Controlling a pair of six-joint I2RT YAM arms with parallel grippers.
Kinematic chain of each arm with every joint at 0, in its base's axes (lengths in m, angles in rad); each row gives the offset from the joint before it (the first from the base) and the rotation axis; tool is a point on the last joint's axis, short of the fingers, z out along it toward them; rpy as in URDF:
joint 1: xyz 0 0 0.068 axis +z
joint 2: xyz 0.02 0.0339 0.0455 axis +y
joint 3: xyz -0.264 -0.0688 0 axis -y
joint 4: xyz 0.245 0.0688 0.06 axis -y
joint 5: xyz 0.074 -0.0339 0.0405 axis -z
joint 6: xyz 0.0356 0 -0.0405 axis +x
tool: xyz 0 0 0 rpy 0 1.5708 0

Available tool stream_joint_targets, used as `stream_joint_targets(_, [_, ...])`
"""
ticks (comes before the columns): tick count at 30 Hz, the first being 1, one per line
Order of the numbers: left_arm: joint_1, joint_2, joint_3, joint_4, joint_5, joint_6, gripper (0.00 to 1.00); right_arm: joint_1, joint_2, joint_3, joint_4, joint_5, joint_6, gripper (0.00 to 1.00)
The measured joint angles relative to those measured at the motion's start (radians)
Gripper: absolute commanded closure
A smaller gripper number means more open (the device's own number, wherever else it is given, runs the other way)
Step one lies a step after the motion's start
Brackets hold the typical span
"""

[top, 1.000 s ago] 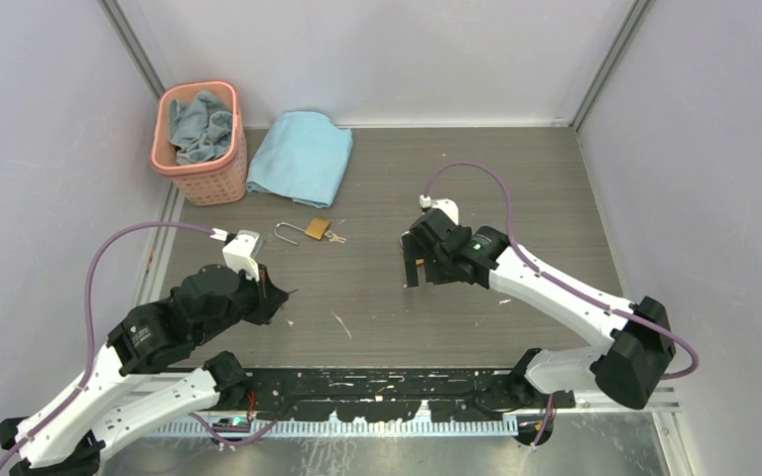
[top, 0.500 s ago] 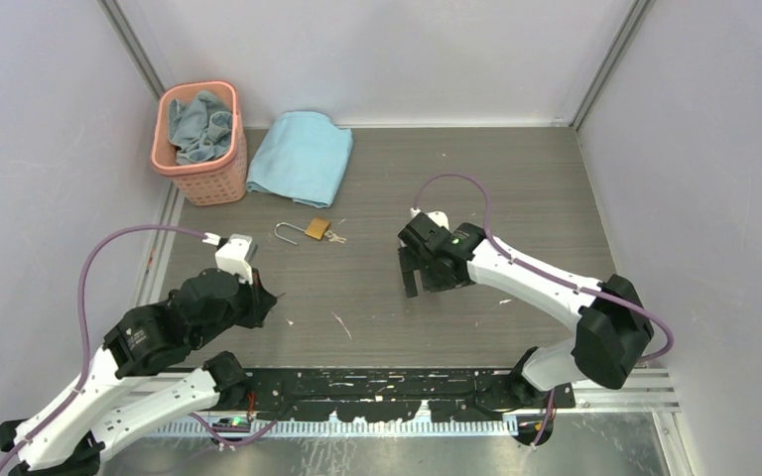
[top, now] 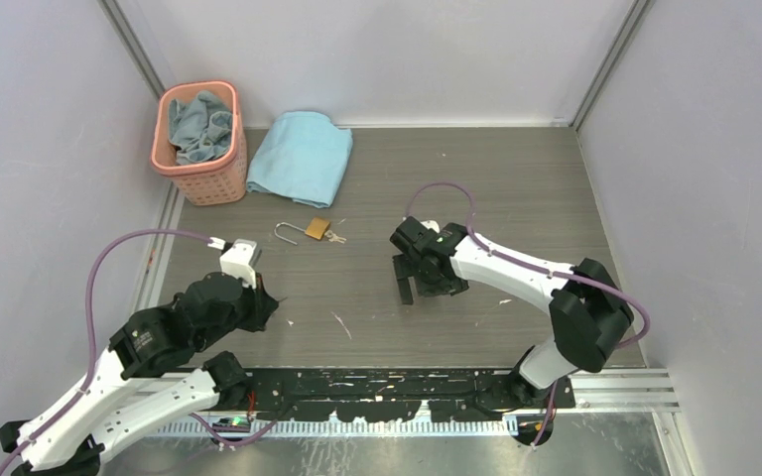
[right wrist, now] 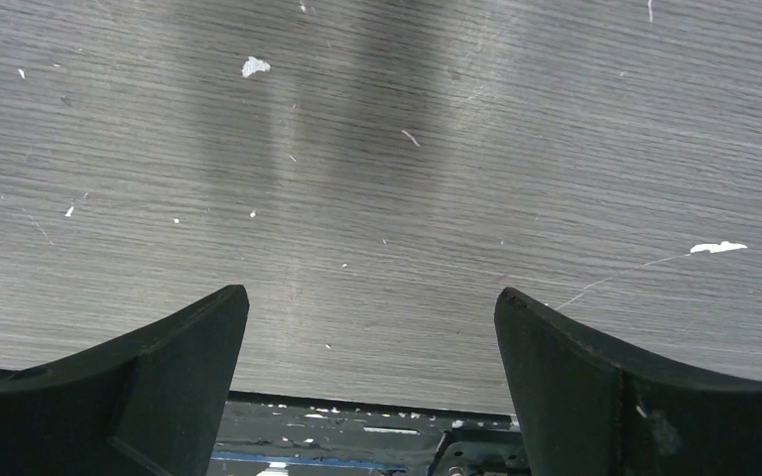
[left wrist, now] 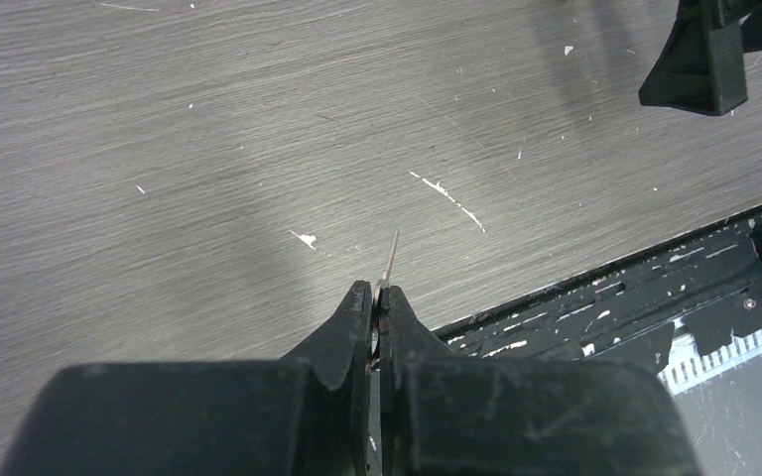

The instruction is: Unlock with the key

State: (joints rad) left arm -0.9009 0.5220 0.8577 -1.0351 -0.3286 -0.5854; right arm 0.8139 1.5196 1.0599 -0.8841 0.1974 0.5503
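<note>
Tabletop [top: 516, 198]: carries everything.
Right gripper [right wrist: 372, 312]: fingers wide apart, empty.
Left gripper [left wrist: 377, 295]: fingers pressed together. A thin sliver [left wrist: 390, 256] shows at the tips; whether it is gripped, I cannot tell.
Padlock [top: 317, 229]: lies beyond both grippers, keys [top: 335, 237] just beside it.
Step, by my judgement: approach; the next move calls for reaching the keys.
The shackle is open.

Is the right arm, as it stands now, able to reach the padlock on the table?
Probably yes. The right gripper is open and hangs to the right of the padlock, with the keys between them. Its own wrist camera does not show the lock.
</note>
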Motion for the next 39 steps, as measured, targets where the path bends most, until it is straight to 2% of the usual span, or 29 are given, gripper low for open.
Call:
stream_joint_targets(13, [0.0,-0.021,-0.006,0.014,0.008,0.018,1.0,0.0,0.045,-0.02,0.064,-0.024,-0.01,0.0])
stream_joint_targets(20, [0.0,-0.029,-0.012,0.015,0.008,0.018,1.0,-0.009,0.1,-0.019,0.152,0.078,-0.059,0.0])
stream_joint_targets(25, [0.0,-0.03,-0.012,0.015,0.011,0.018,1.0,-0.067,0.161,-0.009,0.253,0.112,-0.111,0.01])
stream_joint_targets(32, [0.0,-0.036,-0.014,0.019,0.015,0.019,1.0,-0.185,0.229,0.047,0.343,0.034,-0.158,0.08])
stream_joint_targets(39, [0.0,-0.045,-0.018,0.034,0.016,0.022,1.0,-0.195,0.332,0.143,0.356,-0.017,-0.195,0.15])
